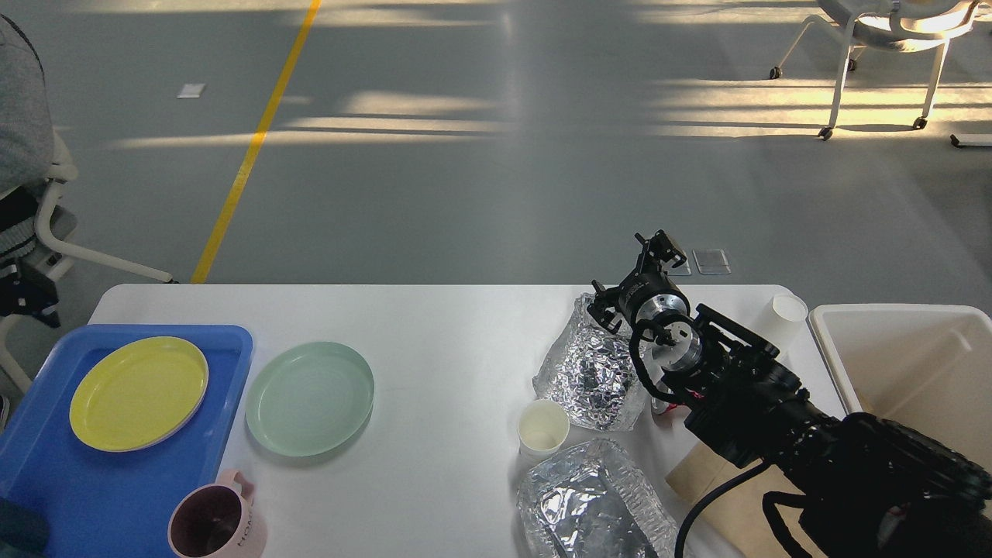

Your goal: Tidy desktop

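The right tool [647, 267], grip state unreadable, hangs just beyond the far foil sheet [593, 372] on the tabletop [434, 325].

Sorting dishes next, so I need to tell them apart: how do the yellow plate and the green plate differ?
The yellow plate lies inside the blue tray, while the green plate sits straight on the desktop, just right of the tray. The yellow plate is bright yellow and the green plate pale mint. Both are round, shallow, empty, right side up, and look about the same size.
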You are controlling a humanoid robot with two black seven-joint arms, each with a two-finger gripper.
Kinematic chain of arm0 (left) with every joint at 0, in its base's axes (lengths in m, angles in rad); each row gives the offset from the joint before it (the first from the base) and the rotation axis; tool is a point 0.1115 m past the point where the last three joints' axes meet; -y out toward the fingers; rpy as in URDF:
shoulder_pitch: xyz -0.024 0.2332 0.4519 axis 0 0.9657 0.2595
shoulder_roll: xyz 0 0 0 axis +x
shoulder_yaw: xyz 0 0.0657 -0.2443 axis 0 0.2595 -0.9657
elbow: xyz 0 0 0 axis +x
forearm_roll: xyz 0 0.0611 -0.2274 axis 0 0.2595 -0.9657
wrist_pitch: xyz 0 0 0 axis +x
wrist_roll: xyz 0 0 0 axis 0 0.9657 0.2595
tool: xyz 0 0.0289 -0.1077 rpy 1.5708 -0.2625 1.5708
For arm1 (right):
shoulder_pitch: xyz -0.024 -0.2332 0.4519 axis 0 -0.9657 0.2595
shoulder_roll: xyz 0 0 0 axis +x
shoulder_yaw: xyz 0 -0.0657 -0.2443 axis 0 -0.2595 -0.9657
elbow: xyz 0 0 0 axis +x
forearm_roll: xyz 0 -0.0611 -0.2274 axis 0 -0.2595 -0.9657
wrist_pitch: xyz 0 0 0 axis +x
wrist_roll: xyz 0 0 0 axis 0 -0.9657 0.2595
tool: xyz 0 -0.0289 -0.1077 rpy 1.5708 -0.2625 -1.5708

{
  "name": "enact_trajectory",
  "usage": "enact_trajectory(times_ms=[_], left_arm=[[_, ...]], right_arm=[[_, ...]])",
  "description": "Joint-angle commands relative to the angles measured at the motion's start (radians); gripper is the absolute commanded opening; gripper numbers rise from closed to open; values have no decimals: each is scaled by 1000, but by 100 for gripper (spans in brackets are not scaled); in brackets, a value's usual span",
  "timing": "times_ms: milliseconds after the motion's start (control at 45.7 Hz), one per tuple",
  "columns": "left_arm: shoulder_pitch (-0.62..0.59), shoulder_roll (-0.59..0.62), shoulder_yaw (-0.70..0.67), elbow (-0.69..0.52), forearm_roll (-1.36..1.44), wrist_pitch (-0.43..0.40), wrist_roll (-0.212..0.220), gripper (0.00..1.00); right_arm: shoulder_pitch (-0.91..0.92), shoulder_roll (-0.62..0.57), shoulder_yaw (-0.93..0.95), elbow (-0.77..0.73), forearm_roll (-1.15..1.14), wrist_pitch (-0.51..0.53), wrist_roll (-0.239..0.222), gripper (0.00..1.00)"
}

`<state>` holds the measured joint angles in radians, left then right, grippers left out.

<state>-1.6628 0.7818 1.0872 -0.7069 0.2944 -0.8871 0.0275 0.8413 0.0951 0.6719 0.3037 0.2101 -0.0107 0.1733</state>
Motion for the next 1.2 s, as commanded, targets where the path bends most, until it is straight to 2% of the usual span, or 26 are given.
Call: enact_trajectory(times_ms=[0,153,372,722,1007,1182], left_arm=[[-75,-78,0,6,-3,-13,0,87],[-236,-154,32,-25,-1,-73,0,87],[-514,-230,49,-92,0,-73,0,88],[-936,-276,53,-302,2,-73,-6,88],[-1129,-311,46,-439,-3,-73,-23,88],[-1138,-326,48,-467,-1,-73,-18,88]], right_arm=[[-1,0,0,0,0,0,0,100],[-1,0,0,0,2,0,0,100],[-1,0,0,0,0,0,0,100],[-1,0,0,0,2,0,0,100],[-1,0,0,0,0,0,0,100],[-1,0,0,0,0,0,0,100]])
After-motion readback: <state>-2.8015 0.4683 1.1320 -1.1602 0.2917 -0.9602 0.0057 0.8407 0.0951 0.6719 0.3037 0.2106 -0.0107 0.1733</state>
